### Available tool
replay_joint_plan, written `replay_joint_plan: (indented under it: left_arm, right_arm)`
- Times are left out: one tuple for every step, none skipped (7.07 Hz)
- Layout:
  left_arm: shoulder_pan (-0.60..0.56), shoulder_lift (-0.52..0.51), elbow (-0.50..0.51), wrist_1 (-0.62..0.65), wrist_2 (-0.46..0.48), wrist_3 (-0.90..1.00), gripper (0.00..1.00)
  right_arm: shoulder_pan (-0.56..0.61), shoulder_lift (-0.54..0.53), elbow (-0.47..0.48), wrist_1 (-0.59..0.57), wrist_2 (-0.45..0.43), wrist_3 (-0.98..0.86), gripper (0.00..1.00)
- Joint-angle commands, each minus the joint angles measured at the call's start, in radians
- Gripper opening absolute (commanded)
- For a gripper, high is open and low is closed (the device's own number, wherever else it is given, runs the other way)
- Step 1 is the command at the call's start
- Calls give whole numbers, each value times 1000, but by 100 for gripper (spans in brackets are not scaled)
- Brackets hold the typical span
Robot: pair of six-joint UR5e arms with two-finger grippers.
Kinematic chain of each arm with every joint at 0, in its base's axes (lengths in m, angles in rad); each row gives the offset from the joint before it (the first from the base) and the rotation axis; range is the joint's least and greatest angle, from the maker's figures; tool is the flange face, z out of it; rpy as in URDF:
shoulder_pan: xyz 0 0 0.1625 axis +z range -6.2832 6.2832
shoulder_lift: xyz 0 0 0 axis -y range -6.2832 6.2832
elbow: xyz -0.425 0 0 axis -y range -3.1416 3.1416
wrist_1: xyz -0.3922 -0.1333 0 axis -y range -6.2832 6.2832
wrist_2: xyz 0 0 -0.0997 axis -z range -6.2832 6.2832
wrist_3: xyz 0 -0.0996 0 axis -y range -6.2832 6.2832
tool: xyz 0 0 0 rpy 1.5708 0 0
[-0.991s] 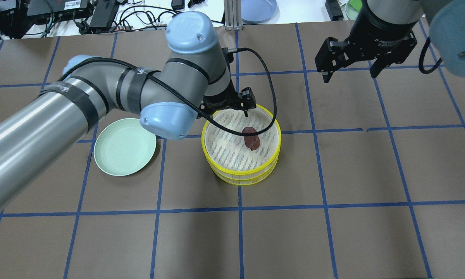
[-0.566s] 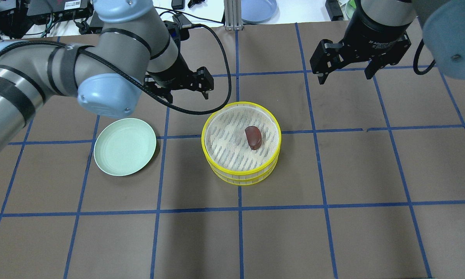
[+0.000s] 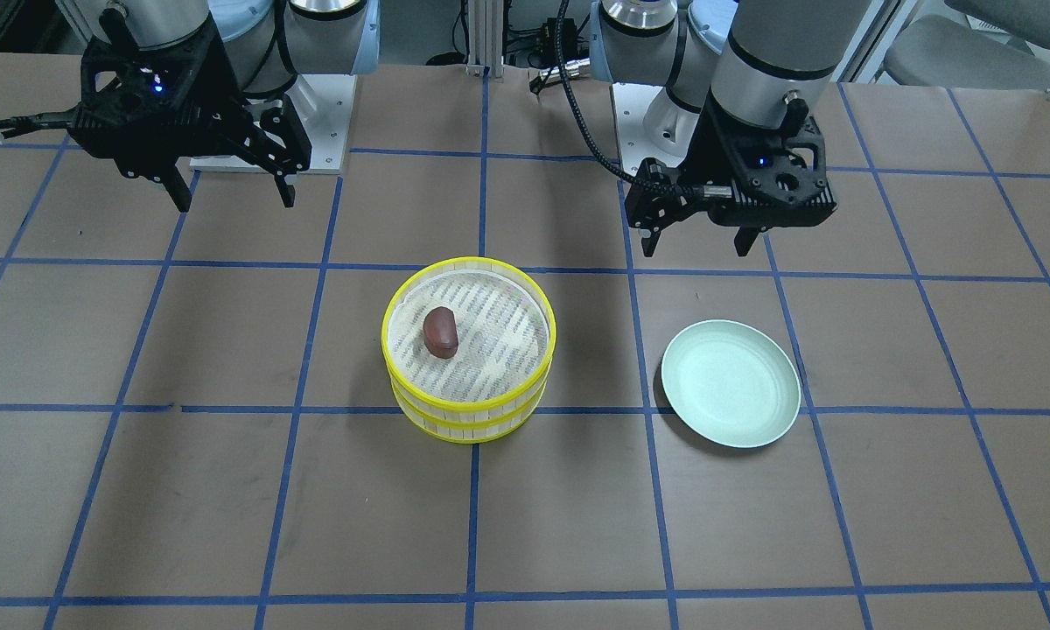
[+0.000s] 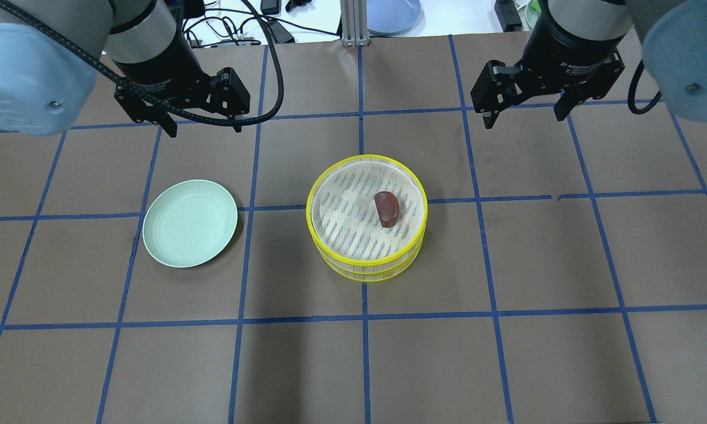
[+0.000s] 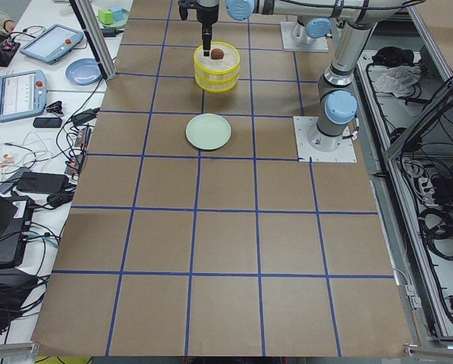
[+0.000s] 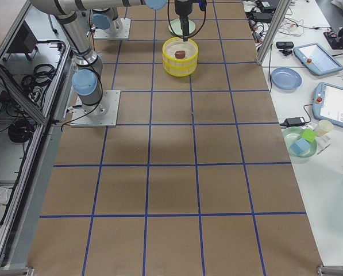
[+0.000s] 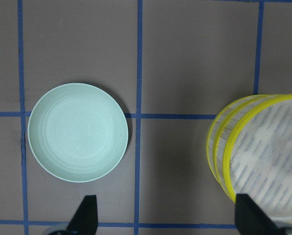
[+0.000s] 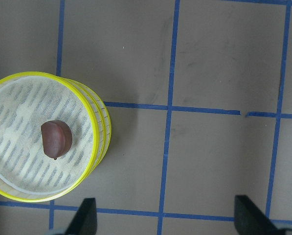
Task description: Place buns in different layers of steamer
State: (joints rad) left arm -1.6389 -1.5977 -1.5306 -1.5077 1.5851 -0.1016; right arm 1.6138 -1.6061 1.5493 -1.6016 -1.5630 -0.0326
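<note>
**One bun, two trays, two tools**

We count one reddish-brown bun [image 4: 385, 208] lying in the upper of two stacked steamer trays [image 4: 365, 268], mid-tabletop [image 4: 506, 353]. One pale green plate [image 4: 190, 224] sits apart. The left tool [image 4: 203, 129] and the right tool [image 4: 525, 121] both hang spread wide, gripping nothing.

Two round yellow-rimmed trays stand stacked mid-table, the top tray [image 4: 308, 206] squarely on the bottom tray [image 4: 371, 274], and a dark reddish-brown oval bun [image 4: 386, 209] lies on the top one's whitish woven floor, slightly right of centre.
</note>
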Motion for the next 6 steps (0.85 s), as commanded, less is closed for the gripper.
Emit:
replay_joint_plan:
  left_arm:
    - [2, 33, 6, -13, 0, 3, 100]
    - [14, 27, 4, -8, 0, 6, 100]
    - [19, 27, 3, -9, 1, 19, 100]
    - [27, 27, 3, -9, 6, 23, 100]
    - [37, 27, 0, -19, 10, 36, 100]
    - [39, 31, -5, -44, 13, 63, 100]
  right_arm:
    - [0, 0, 0, 2, -2, 0, 100]
    - [0, 0, 0, 3, -2, -1, 100]
    - [0, 0, 0, 2, -2, -3, 100]
    - [0, 0, 0, 2, -2, -1, 100]
    - [0, 0, 0, 3, -2, -1, 100]
    - [0, 0, 0, 3, 0, -3, 100]
